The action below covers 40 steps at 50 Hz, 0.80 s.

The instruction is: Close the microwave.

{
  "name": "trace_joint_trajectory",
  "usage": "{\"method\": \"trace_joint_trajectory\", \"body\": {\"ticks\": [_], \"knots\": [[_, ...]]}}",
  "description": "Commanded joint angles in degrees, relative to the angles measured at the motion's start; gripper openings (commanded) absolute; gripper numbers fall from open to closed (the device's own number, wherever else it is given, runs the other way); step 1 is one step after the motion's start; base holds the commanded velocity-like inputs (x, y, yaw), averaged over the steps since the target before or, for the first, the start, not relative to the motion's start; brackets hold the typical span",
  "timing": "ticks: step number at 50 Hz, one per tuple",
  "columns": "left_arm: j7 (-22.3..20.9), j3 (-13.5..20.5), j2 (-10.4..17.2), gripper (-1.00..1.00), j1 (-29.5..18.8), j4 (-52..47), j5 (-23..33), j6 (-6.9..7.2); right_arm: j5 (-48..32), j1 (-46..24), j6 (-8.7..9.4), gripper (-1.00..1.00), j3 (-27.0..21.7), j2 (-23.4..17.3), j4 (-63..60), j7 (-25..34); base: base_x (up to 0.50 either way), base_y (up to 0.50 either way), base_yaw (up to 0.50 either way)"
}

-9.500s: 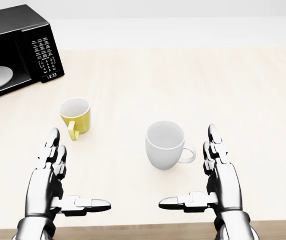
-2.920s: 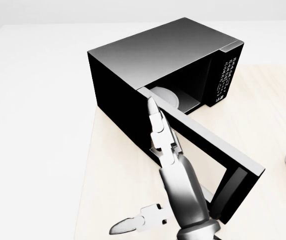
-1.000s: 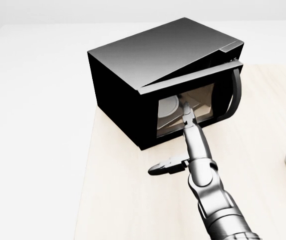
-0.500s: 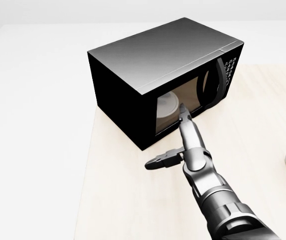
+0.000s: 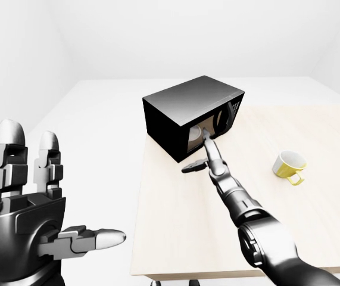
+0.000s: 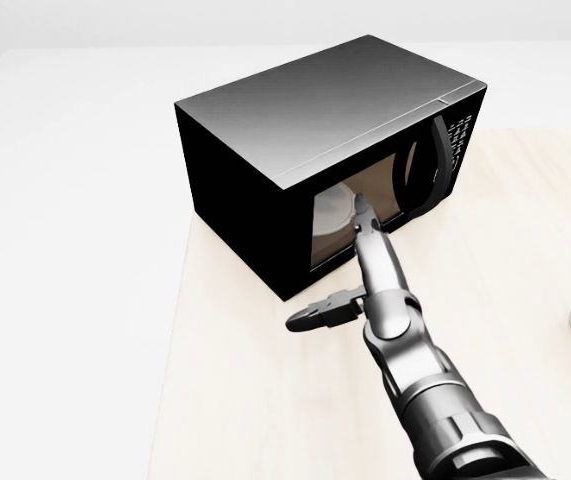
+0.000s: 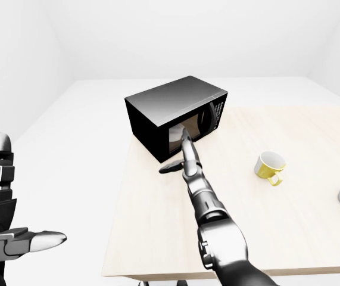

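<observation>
Microwave (image 6: 325,130) sits at the counter's (image 6: 265,400) upper left corner in the head view. Door reads as flush with the body — no gap visible along its top edge or by the curved handle (image 6: 435,165). Judged from that, the closing is essentially done; what is left is only to draw the arm away.

Right hand (image 6: 350,275) is open, fingers straight, one fingertip on the door window, thumb splayed out to the left. Left hand (image 5: 30,202) is open too, raised at the left of the left-eye view, well apart from the counter and gripping nothing.

Microwave: boxy, glossy black shell, tinted glass window with a pale round plate behind it, keypad strip at the right. Counter: pale matte wood grain. Yellow mug (image 5: 290,167) — glazed, smooth — stands well to the right. Hands: segmented grey metal.
</observation>
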Motion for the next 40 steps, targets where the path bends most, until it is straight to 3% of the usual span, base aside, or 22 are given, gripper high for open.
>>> {"method": "trace_joint_trajectory", "body": {"ticks": [1, 3, 4, 6, 9, 10, 12, 22, 25, 40], "knots": [[0.5, 0.2, 0.3, 1.0, -0.6, 0.0, 0.0, 0.0, -3.1, 16.9, 1.26, 1.0, 3.0, 1.4, -35.3, 3.3, 0.0, 0.0, 0.0], [0.5, 0.1, 0.3, 1.0, -0.6, 0.1, 0.2, 0.0, -4.3, 22.6, 6.01, 1.0, 3.7, 2.2, -46.6, 5.5, 0.0, 0.0, 0.0], [0.5, 0.0, 0.2, 1.0, -0.5, 0.2, 0.3, 0.0, -5.2, 27.9, 10.0, 1.0, 4.5, 2.9, -57.6, 7.4, 0.0, 0.0, 0.0], [0.5, -0.2, 0.2, 1.0, -0.5, 0.3, 0.5, 0.0, -7.1, 34.0, 10.0, 1.0, 5.9, 3.7, -70.2, 9.3, 0.0, 0.0, 0.0], [0.6, -0.3, 0.3, 1.0, -0.5, 0.3, 0.5, 0.0, -7.6, 35.7, 10.0, 1.0, 6.3, 3.9, -73.6, 10.0, 0.0, 0.0, 0.0], [0.6, -0.4, 0.2, 1.0, -0.4, 0.5, 0.7, 0.0, -9.7, 45.2, 10.0, 1.0, 9.1, 4.6, -90.7, 13.1, 0.0, 0.0, 0.0], [0.5, -0.8, 0.2, 1.0, -0.3, 0.7, 1.0, 0.0, -10.2, 48.9, 10.0, 1.0, 10.6, 4.5, -96.4, 13.7, 0.0, 0.0, 0.0], [1.0, -0.9, 0.6, 1.0, -0.6, 1.4, 1.2, 0.0, -5.5, 67.5, 10.0, 1.0, 11.6, 0.8, -107.0, 8.1, 0.0, 0.0, 0.0], [1.0, -1.0, 0.6, 1.0, -0.6, 1.6, 1.3, 0.0, -5.6, 70.1, 10.0, 1.0, 12.7, 0.2, -109.1, 7.0, 0.0, 0.0, 0.0], [1.0, -1.1, 0.7, 1.0, -0.6, 2.1, 1.4, 0.0, -6.1, 69.0, 10.0, 1.0, 13.9, -0.8, -109.2, 5.7, 0.0, 0.0, 0.0]]}}
